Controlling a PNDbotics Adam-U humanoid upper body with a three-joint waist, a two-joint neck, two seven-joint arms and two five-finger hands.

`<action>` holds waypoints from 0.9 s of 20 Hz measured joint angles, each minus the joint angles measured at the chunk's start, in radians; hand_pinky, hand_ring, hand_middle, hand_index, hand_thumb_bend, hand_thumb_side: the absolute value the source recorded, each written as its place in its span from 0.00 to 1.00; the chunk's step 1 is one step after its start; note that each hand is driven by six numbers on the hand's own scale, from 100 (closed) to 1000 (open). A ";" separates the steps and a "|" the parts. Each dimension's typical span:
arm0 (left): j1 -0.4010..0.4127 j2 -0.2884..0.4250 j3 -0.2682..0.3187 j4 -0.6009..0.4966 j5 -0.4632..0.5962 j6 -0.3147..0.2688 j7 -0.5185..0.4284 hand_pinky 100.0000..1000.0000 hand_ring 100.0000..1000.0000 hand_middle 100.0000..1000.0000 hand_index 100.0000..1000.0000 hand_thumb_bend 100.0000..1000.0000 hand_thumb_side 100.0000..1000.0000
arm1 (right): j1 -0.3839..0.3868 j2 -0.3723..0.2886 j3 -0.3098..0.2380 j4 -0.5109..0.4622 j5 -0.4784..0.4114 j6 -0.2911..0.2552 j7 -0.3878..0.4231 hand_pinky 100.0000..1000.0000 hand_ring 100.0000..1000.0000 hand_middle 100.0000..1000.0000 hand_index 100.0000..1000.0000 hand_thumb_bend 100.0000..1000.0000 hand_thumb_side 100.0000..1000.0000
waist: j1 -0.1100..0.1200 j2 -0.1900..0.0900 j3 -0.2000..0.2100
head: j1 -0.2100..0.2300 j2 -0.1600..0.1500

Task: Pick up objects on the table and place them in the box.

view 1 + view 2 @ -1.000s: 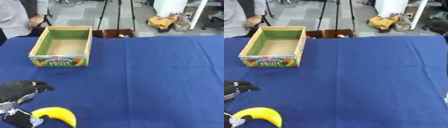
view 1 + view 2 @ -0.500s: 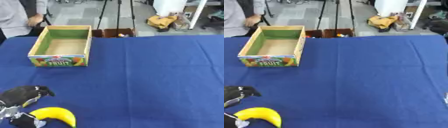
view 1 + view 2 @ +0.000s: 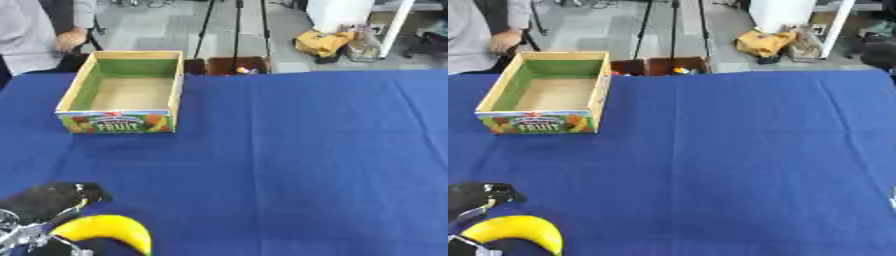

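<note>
Now the robot's left hand (image 3: 44, 202) is sitting lower in the near-left corner than a second ago, having drawn down toward the bottom edge, while the box (image 3: 124, 92) and blue table (image 3: 289, 150) are lying where they were; that reads as the hand settling over the fruit, with the carry to the box not yet begun; the yellow banana (image 3: 105, 229) is lying on the cloth at the bottom-left, curved side up, just beside and below the dark hand; silver fingers (image 3: 19, 235) are showing at its left end, seemingly touching it, though whether they are curled round it or merely resting against it cannot be told; the box is standing empty and well apart at the far left; the right hand is only just showing at the far right edge of the right eye's view.
</note>
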 measured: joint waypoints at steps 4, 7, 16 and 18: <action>0.007 -0.017 -0.001 0.027 -0.025 -0.014 0.043 0.48 0.76 0.75 0.85 0.19 0.22 | 0.000 0.002 0.000 0.000 0.000 0.000 0.000 0.79 0.86 0.73 0.86 0.00 1.00 | 0.000 0.001 0.000 | 0.000 0.000; 0.008 -0.024 -0.001 0.043 -0.043 -0.020 0.072 0.45 0.74 0.73 0.83 0.19 0.20 | -0.001 0.007 0.000 0.000 0.000 0.000 0.000 0.79 0.86 0.73 0.86 0.00 1.00 | 0.000 0.002 0.000 | 0.001 -0.001; 0.008 -0.033 0.002 0.069 -0.053 -0.041 0.117 0.39 0.69 0.69 0.80 0.17 0.20 | -0.005 0.007 0.000 0.000 0.000 0.000 0.000 0.79 0.86 0.73 0.86 0.00 1.00 | 0.000 0.004 0.002 | 0.005 -0.001; 0.010 -0.033 0.003 0.069 -0.051 -0.043 0.119 0.39 0.69 0.69 0.79 0.15 0.20 | -0.005 0.007 0.000 0.000 0.000 0.000 0.001 0.79 0.86 0.73 0.86 0.00 1.00 | 0.000 0.004 0.002 | 0.005 -0.001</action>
